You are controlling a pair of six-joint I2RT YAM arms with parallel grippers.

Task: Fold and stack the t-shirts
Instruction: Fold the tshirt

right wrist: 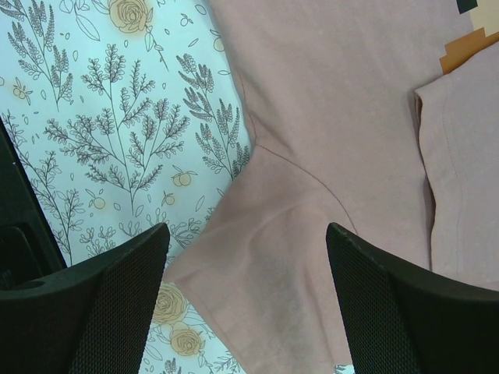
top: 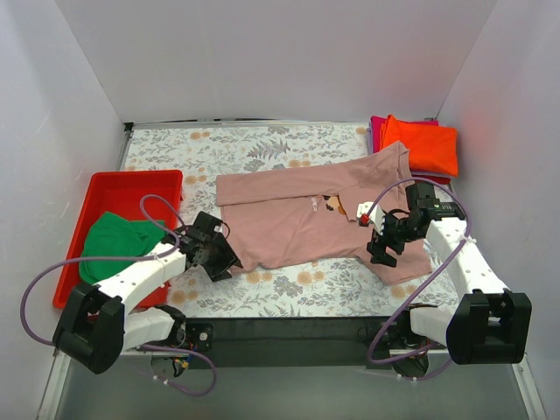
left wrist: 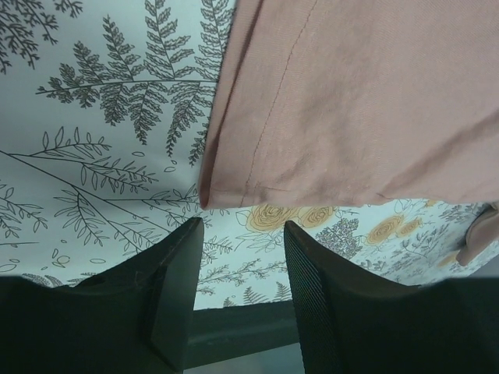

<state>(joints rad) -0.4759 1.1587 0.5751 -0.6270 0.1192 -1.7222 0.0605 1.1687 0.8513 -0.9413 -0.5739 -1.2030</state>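
While both pairs of jaws stand spread with nothing pinched, you have the left gripper (top: pixel 219 255) low at the near-left corner of the dusty-pink t-shirt (top: pixel 293 214) and the right gripper (top: pixel 383 243) over its near-right sleeve (right wrist: pixel 265 257). Your left wrist camera puts the stitched hem corner (left wrist: pixel 210 191) just beyond the tips and a little left of the gap, with the floral cloth (left wrist: pixel 101 117) of the table showing between the jaws. Your right wrist camera shows the sleeve lying across the wide gap; you cannot tell from it whether the tips touch the fabric. That view also catches a corner of the pixel print (right wrist: pixel 468 39), which from above is a small brown, tan and white figure on the chest. The pink shirt lies spread flat mid-table, its far edge folded over. Only the top view shows you the rest: the red tray (top: pixel 131 179) at the left edge holds a bunched green t-shirt (top: pixel 109 241), and in the far-right corner a folded orange t-shirt (top: pixel 424 144) rests on a folded magenta t-shirt (top: pixel 378 131), well apart from both grippers.
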